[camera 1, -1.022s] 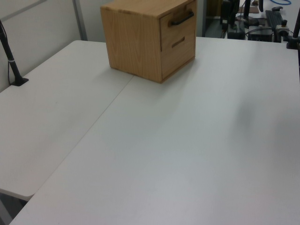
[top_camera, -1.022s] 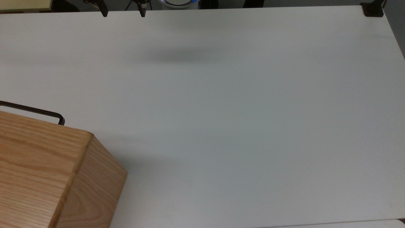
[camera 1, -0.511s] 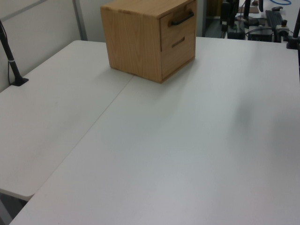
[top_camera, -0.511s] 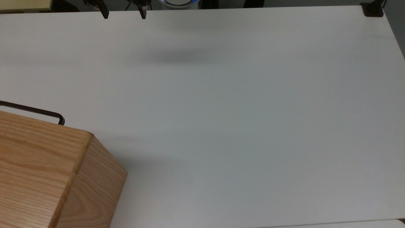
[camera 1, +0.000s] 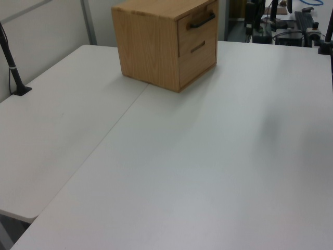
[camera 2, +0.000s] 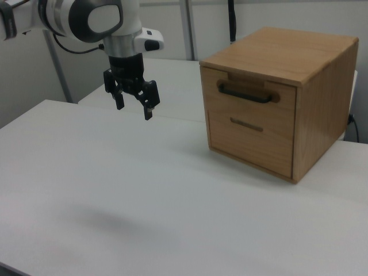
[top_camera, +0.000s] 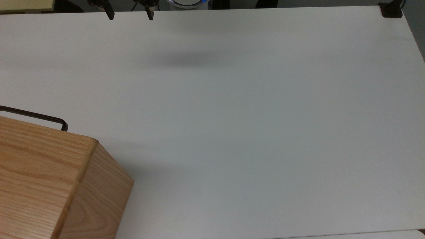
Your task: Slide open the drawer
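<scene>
The drawer (camera 2: 253,99) is seen shut in the upper half of the cabinet (camera 2: 287,63), right of centre in the right view, its black bar handle (camera 2: 244,94) running level across the front panel. In the top view the handle is seen just past the cabinet top at the left edge of the frame. The end effector (camera 2: 133,106) hangs in the upper left of the right view, well apart from the cabinet and above the white surface (camera 2: 144,201), its fingers spread apart with nothing between them.

The step in hand is judged to be the approach. It would be done well if the open fingers were brought level with the handle, turned so that one passes above the bar and one below, closed near its middle, and then drawn straight out along the rails — an off-centre grip could make the drawer bind or drag the cabinet.

A second, lower front panel (camera 2: 248,141) with a small slot pull sits just beneath and should not be mistaken for the target. Nothing is seen lying between end effector and handle; a black post (camera 1: 10,62) stands at the far left of the left view, well apart.
</scene>
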